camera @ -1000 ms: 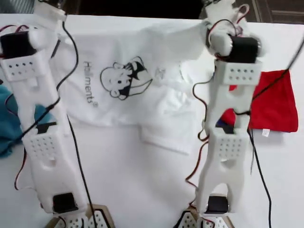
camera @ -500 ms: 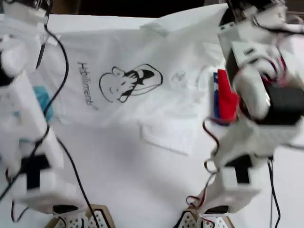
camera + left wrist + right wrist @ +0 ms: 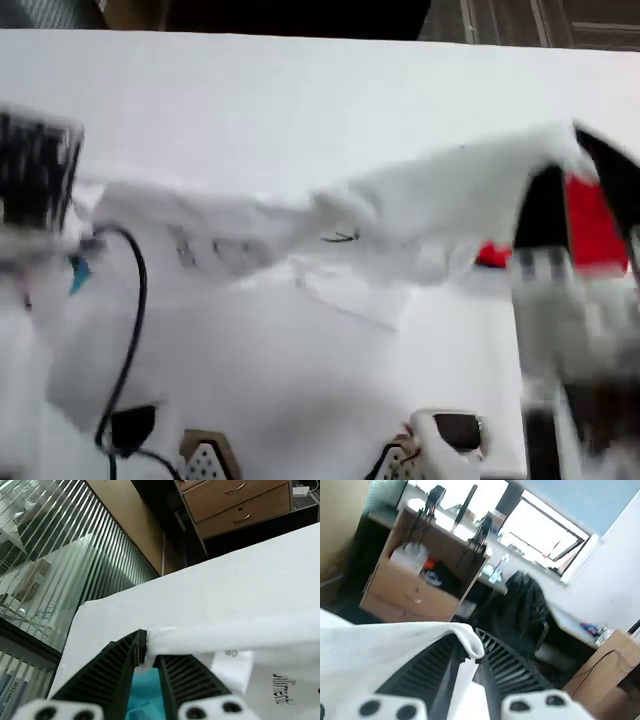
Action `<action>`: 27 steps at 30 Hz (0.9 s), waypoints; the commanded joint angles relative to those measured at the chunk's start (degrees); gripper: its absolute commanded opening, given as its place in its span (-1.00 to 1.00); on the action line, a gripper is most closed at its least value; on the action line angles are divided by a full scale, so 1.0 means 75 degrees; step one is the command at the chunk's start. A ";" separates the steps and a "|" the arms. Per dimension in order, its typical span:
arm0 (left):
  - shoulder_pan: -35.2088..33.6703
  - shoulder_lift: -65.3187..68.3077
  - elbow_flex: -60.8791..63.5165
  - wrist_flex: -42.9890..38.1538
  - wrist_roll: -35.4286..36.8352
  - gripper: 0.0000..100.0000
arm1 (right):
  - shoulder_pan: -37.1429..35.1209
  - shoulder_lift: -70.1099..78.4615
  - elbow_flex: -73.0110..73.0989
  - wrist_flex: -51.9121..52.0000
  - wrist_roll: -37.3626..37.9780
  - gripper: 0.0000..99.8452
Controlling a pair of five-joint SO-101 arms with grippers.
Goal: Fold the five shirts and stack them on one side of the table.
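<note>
The white shirt (image 3: 400,220) with a black print hangs stretched across the table, held up at two ends. My left gripper (image 3: 147,647) is shut on one edge of the white shirt (image 3: 240,635), above the table's left side. My right gripper (image 3: 468,650) is shut on another edge of the white shirt (image 3: 380,645), raised and facing the room. A teal shirt (image 3: 145,700) lies under the left gripper and peeks out as the teal shirt (image 3: 78,272) at the left. A red shirt (image 3: 590,225) lies at the right, partly hidden by the right arm.
The white table (image 3: 300,90) stretches bare toward its far edge. Both arm bases (image 3: 205,455) stand at the near edge, with a black cable (image 3: 130,330) looping on the left. Wooden drawers (image 3: 240,505) stand beyond the table.
The white shirt lay flat a second ago; both arms have pulled it up and toward the near side, so it now hangs between them. The arms moved fast and blur.
</note>
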 commanded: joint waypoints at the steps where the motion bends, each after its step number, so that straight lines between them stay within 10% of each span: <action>1: 0.0000 -0.0774 0.0475 0.0105 0.0047 -0.95 | -0.0018 -0.0908 0.0258 0.0018 -0.0082 -0.96; 27: -0.0598 -0.1793 0.2022 0.0070 0.0023 -0.95 | -0.1213 -0.0252 0.0692 -0.1518 0.0023 -0.96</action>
